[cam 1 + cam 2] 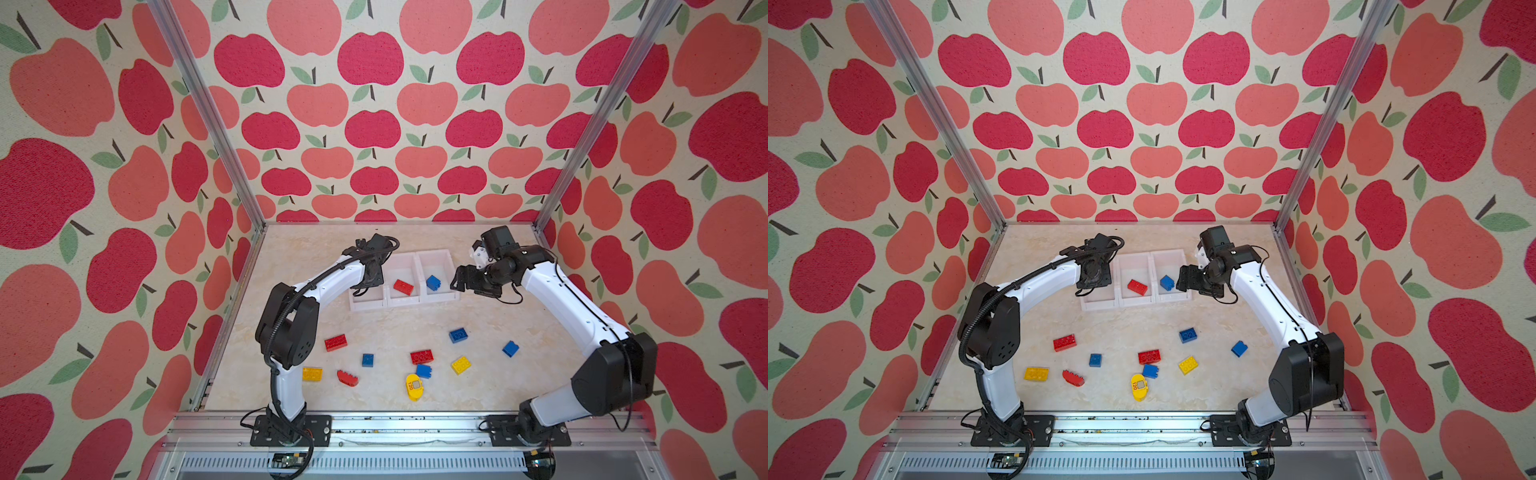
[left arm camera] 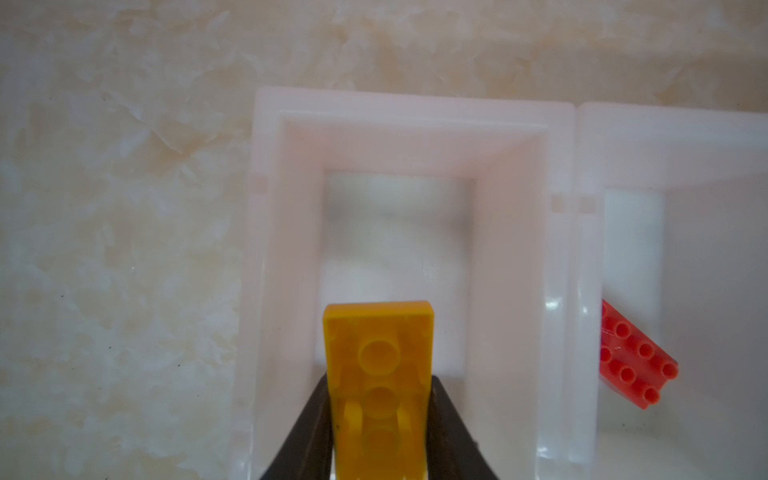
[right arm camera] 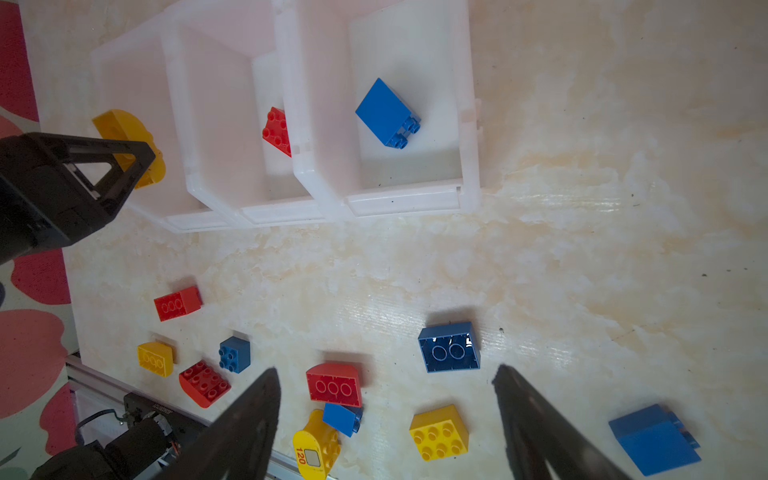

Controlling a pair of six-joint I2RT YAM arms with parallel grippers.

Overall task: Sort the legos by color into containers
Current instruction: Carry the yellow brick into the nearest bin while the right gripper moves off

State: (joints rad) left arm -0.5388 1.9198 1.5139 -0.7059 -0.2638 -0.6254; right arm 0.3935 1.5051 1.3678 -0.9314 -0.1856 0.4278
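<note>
Yellow brick [image 2: 378, 332] is clamped between the fingers of the left gripper [image 2: 379, 388] and held above the leftmost bin [image 2: 266, 249] of the containers [image 1: 419, 298]. One red brick [image 1: 403, 286] is noted in the middle bin, one blue brick [image 1: 433, 282] in the right bin. At that bin's outer wall the right gripper [image 1: 459, 282] is held with fingers spread, nothing between them. Remaining legos [image 1: 421, 356] are scattered on the marble-patterned table [image 1: 395, 324], apart from the bins.

Stands boxed in by cream walls [image 1: 374, 124] printed with red and coral apples, framed by aluminium posts [image 1: 208, 112], floored with a glossy marbled tabletop [image 1: 395, 320] under soft even light, edged in front by a metal rail [image 1: 395, 424].
</note>
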